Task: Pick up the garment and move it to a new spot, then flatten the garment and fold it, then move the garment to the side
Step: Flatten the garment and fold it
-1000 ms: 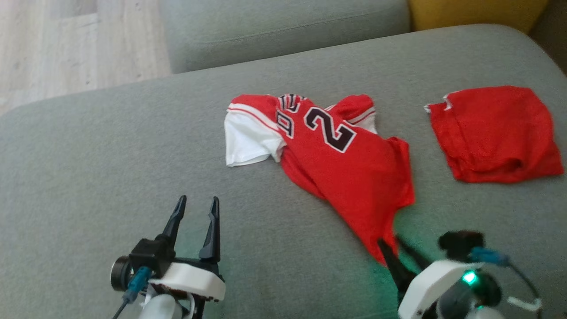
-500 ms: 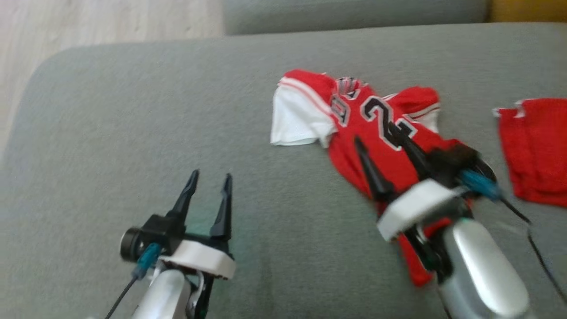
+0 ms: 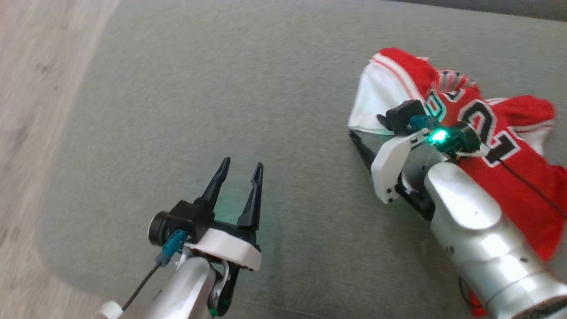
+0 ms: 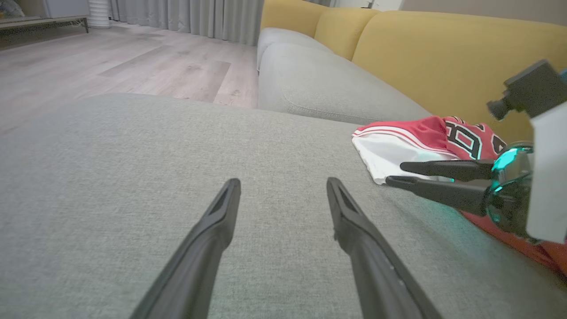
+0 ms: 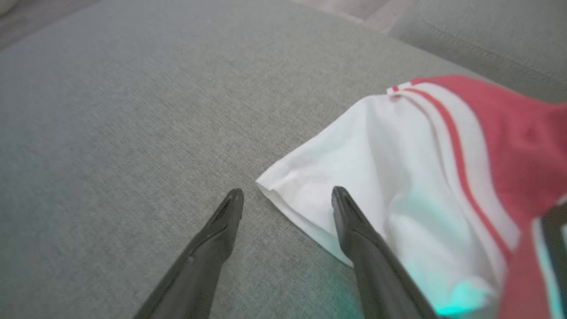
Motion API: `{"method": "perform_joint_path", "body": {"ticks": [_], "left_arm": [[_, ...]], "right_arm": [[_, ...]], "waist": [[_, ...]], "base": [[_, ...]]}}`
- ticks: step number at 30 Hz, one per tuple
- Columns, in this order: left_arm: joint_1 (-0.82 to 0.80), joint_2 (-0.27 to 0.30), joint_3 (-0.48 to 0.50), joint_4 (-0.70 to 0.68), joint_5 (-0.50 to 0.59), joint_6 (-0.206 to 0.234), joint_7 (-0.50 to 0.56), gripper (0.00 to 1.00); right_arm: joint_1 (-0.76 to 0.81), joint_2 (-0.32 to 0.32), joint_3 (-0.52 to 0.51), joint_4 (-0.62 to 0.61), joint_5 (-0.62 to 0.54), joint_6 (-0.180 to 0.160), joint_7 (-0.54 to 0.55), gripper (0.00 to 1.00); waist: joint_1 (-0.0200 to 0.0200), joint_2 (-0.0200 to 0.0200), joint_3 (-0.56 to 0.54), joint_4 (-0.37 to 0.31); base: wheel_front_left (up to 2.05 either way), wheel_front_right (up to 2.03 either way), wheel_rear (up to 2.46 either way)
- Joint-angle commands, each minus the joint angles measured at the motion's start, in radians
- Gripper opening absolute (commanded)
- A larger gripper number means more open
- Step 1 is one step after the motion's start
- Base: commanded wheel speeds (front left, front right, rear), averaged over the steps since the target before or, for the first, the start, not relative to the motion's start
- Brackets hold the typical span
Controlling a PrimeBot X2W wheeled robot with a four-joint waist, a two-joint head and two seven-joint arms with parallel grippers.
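The garment (image 3: pixel 407 62) is a red jersey with dark numbers and white sleeves, lying rumpled on the grey sofa cushion (image 3: pixel 221 88) at the right. My right gripper (image 3: pixel 353 133) is open at the white sleeve's corner. In the right wrist view its fingers (image 5: pixel 287 195) straddle the edge of that sleeve (image 5: pixel 398 168), one finger over the cloth and the other over bare cushion. My left gripper (image 3: pixel 239 170) stands open over bare cushion, well to the left of the jersey. The left wrist view shows the jersey (image 4: pixel 421 130) with the right gripper (image 4: pixel 394 173) in front of it.
Pale wooden floor (image 3: pixel 35 88) runs past the cushion's left edge. A second grey cushion (image 4: pixel 319 84) and yellow backrests (image 4: pixel 443 53) stand beyond the jersey. Open cushion lies between my two grippers.
The head camera has swung, shifting the whole picture. My right gripper has opened and moved from the jersey's lower hem to the white sleeve. The left gripper stays open.
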Motion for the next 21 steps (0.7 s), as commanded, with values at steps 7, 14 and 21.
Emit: {"method": "perform_joint_path", "body": {"ticks": [7, 14, 21], "left_arm": [[-0.054, 0.002, -0.022, -0.042, -0.027, 0.029, -0.01, 1.0], [-0.051, 0.002, -0.01, -0.035, -0.022, 0.04, -0.01, 1.0], [-0.041, 0.002, 0.042, -0.027, 0.0, 0.035, -0.01, 1.0]], "right_arm": [[-0.127, 0.032, 0.021, 0.201, 0.042, -0.001, 0.028, 0.0], [-0.156, 0.081, 0.068, 0.182, 0.189, -0.001, -0.064, 0.0], [-0.151, 0.084, 0.278, -0.056, 0.453, -0.001, -0.117, 0.0]], "waist": [[-0.0002, 0.0, 0.051, 0.088], [-0.0002, 0.0, 0.037, 0.075], [-0.0002, 0.0, 0.006, 0.046]], "base": [[0.0, 0.0, 0.0], [0.0, 0.0, 0.0], [0.0, 0.0, 0.0]]}}
